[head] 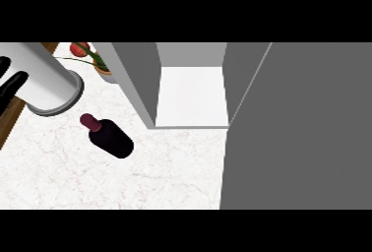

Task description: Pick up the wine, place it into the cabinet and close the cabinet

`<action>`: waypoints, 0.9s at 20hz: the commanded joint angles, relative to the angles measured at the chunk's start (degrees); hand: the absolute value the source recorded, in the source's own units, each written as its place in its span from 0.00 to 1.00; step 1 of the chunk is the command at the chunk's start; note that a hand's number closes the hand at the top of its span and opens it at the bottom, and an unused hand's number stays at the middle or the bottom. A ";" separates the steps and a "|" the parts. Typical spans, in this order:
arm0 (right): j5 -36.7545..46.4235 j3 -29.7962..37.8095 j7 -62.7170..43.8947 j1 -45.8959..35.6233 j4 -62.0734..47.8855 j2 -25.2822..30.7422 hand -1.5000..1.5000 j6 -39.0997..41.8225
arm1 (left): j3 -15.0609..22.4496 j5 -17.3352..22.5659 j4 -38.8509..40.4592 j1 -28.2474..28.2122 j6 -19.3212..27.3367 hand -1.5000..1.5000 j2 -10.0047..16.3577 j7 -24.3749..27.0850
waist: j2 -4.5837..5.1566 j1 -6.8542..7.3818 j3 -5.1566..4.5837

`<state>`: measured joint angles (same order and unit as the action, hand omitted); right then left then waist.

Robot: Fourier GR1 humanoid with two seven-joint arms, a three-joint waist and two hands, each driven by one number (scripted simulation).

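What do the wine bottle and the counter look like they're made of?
Wine bottle: dark maroon, likely glass, though no glint shows; redder cap. Counter: white with faint veins, probably marble or a lookalike.

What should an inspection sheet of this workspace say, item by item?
Surface: white marbled counter, with a wooden strip along its left side.
Job's things: dark wine bottle on the counter, left of the cabinet and apart from it, not held. The cabinet is open, and its grey door stands out at the right.
Clutter: potted plant with a red flower, at the cabinet's left.
Hands: left hand rests open at the view's left edge; right hand not in view.
Cables: nothing seen.
Surroundings: nothing seen beyond the counter.
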<state>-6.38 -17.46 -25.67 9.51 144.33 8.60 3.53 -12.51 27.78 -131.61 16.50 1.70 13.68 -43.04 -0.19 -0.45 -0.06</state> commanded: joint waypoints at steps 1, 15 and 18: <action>-4.98 1.28 -4.47 5.00 14.09 1.65 0.00 0.26 | -4.58 4.06 3.58 -0.06 -3.00 0.00 2.19 1.21 | -0.03 -0.37 0.04; -4.92 1.35 -8.76 0.88 15.45 2.14 0.00 -1.80 | -8.67 4.60 16.15 -7.60 -14.32 0.00 2.06 11.78 | 0.03 -0.44 0.03; -0.48 -2.70 -9.84 -3.75 11.63 -0.41 0.00 -4.33 | -8.47 1.87 22.13 -8.76 -17.03 0.00 0.98 16.69 | 0.12 -0.14 -0.02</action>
<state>-5.61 -18.95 -29.30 5.32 144.44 8.25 0.87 -20.00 30.52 -114.62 8.93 -12.53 14.76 -30.01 -0.11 -0.78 -0.07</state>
